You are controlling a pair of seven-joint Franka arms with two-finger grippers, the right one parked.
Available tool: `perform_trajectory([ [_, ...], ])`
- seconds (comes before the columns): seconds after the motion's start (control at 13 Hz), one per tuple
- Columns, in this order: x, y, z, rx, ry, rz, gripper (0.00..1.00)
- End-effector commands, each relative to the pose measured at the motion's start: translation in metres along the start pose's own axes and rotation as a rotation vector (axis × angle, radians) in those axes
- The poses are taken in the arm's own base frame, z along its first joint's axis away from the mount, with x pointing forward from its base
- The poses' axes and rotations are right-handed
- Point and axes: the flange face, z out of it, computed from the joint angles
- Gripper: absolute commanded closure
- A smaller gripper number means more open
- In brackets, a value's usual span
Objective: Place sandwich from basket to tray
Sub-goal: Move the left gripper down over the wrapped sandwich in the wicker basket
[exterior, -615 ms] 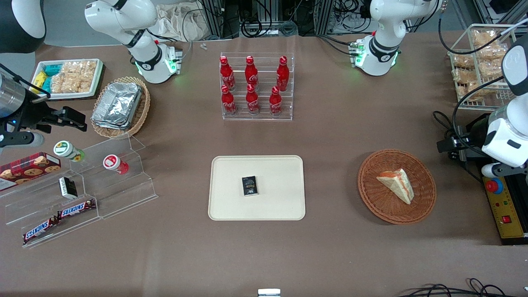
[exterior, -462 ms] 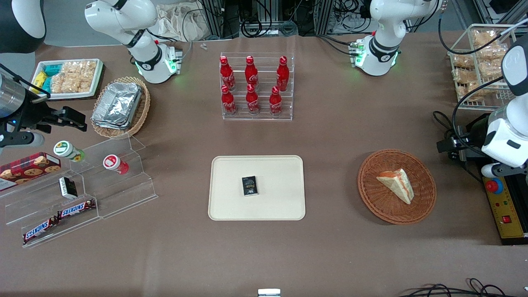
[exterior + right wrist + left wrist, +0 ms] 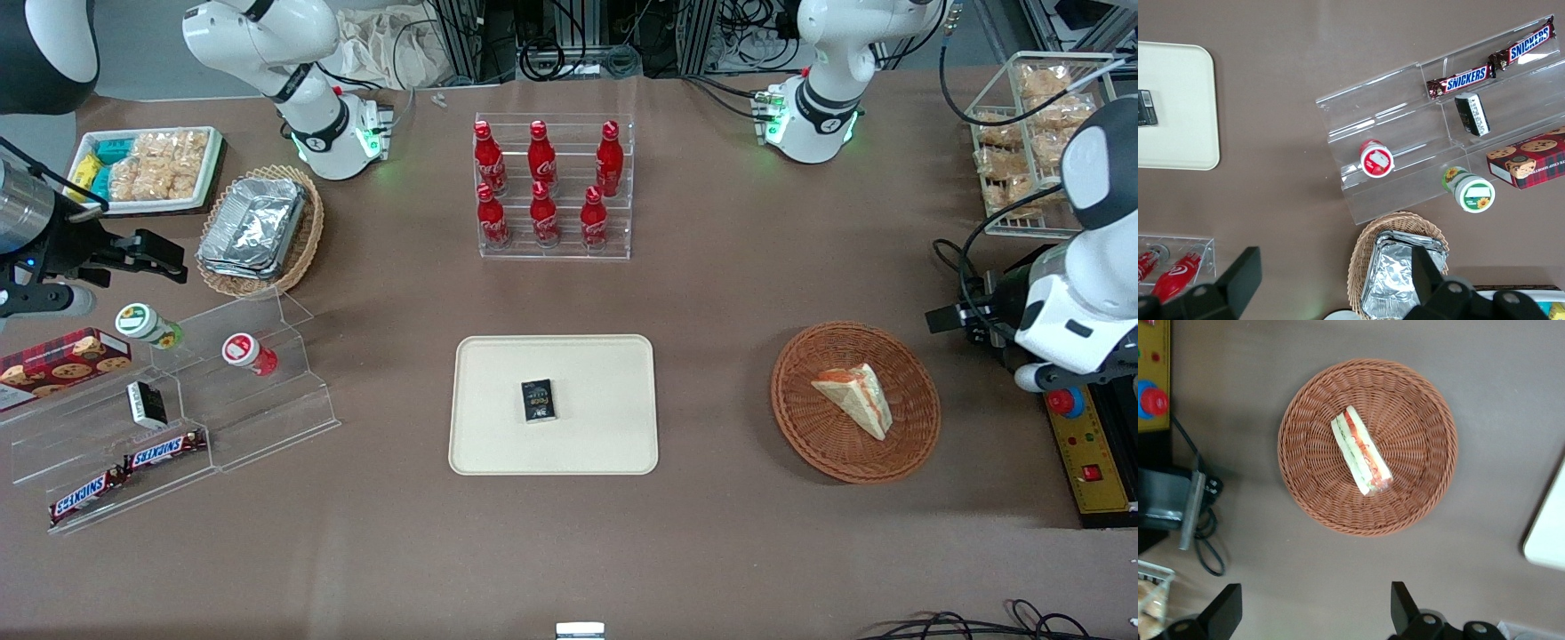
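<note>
The sandwich (image 3: 855, 397) lies in the round reddish-brown basket (image 3: 805, 427), white bread with orange-red filling along its edge. The left wrist view shows it too (image 3: 1361, 450), lying in the middle of the basket (image 3: 1418, 400). The cream tray (image 3: 605, 444) lies beside the basket, toward the parked arm's end; a corner of it shows in the left wrist view (image 3: 1548, 533). My left gripper (image 3: 965, 317) hangs above the table just off the basket's rim, toward the working arm's end. It is open and empty (image 3: 1313, 613), fingers (image 3: 1401, 607) wide apart.
A small black packet (image 3: 537, 400) lies on the tray's middle. An acrylic rack of red bottles (image 3: 553, 187) stands farther from the camera than the tray. A yellow control box (image 3: 1089, 453) and cables lie beside the basket at the working arm's end.
My left arm has shifted a little toward the basket, its gripper with it. The sandwich, basket and tray have not moved.
</note>
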Motion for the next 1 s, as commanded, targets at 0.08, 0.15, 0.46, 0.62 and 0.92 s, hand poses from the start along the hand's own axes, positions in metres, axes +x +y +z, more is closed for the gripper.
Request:
perform_trajectory([
  [0.08, 0.008, 0.015, 0.055, -0.035, 0.059, -0.317, 0.0],
  [0.15, 0.007, 0.03, 0.073, -0.055, 0.089, -0.369, 0.0],
  [0.46, 0.027, 0.041, 0.13, -0.089, 0.098, -0.418, 0.0],
  [0.62, 0.03, 0.041, 0.155, -0.094, 0.093, -0.422, 0.0],
  [0.92, 0.023, 0.035, 0.187, -0.091, 0.081, -0.428, 0.0],
])
